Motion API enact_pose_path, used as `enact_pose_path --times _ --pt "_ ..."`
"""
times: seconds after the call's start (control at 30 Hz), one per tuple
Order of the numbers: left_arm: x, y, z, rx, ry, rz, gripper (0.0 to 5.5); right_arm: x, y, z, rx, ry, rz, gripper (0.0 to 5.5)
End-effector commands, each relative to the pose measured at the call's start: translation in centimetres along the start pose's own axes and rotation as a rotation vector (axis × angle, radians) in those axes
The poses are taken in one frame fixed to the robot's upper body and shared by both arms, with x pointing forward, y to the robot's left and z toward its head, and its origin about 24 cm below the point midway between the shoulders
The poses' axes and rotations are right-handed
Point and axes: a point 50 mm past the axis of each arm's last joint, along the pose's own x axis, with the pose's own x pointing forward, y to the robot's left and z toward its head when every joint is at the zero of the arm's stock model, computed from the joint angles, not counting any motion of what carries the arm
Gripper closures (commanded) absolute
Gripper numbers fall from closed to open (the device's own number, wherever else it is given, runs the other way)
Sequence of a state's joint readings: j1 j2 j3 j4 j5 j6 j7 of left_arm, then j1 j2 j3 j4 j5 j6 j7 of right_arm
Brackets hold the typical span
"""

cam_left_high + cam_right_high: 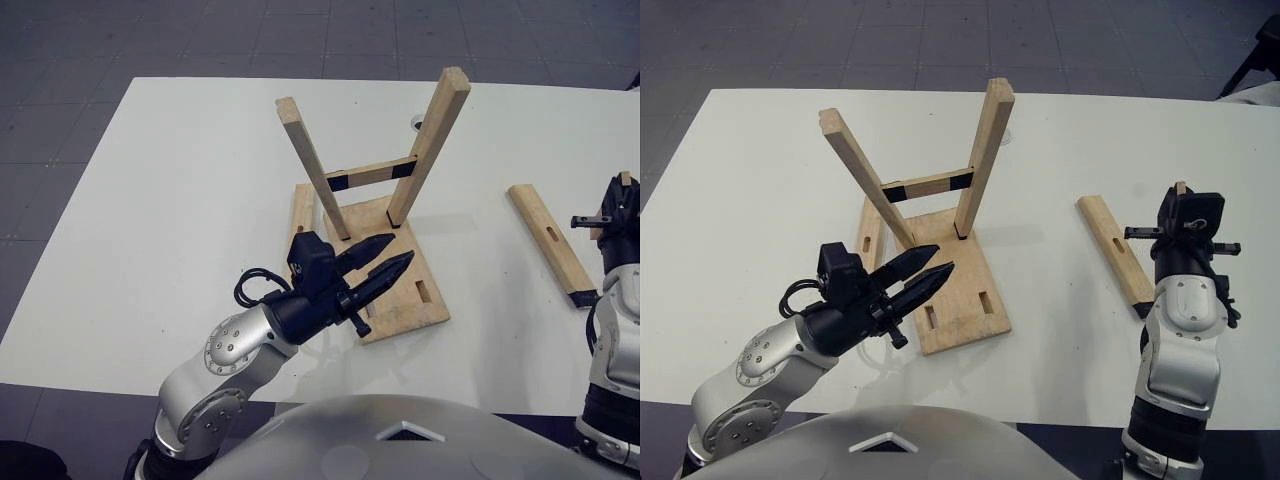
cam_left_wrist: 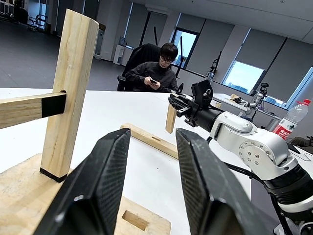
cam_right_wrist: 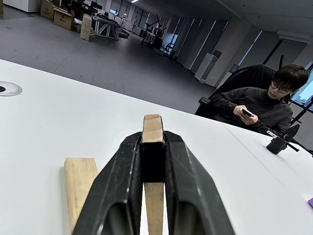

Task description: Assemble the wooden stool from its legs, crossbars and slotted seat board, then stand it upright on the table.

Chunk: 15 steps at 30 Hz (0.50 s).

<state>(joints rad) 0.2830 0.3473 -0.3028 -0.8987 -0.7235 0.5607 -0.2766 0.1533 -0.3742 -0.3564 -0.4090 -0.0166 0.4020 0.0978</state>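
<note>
The slotted seat board [image 1: 400,290] lies flat in the middle of the table. Two legs [image 1: 312,165] [image 1: 430,140] stand in it, leaning apart and joined by a crossbar [image 1: 372,175] with black ends. A third leg [image 1: 871,232] lies flat against the board's left edge. A fourth leg [image 1: 550,243] lies loose on the table to the right. My left gripper [image 1: 401,249] hovers open over the board's near half, nothing between its fingers [image 2: 110,171]. At the table's right side, my right gripper [image 1: 1185,205] is shut on a short crossbar [image 3: 152,125], held on end beside the loose leg.
The white table [image 1: 150,200] has wide bare room on its left half and between the board and the loose leg. A small round hole [image 1: 417,123] sits in the tabletop behind the stool parts.
</note>
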Motion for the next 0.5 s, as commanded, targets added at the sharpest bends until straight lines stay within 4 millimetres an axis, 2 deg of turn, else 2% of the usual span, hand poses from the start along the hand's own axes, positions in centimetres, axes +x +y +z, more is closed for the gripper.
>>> enact_pose_path --times 0.03,0.27,0.5 --pt "-0.2 0.0 0.2 0.008 0.005 0.003 3.79 -0.8 0.4 -1.1 -0.006 0.065 0.028 5.08" --pt "-0.2 -0.1 0.3 0.007 0.004 0.002 3.79 -1.8 2.0 -2.2 -0.014 0.138 0.087 5.08" --pt "-0.1 0.0 0.3 0.008 0.005 0.0 3.79 -2.3 3.2 -1.3 0.017 0.112 0.124 5.08"
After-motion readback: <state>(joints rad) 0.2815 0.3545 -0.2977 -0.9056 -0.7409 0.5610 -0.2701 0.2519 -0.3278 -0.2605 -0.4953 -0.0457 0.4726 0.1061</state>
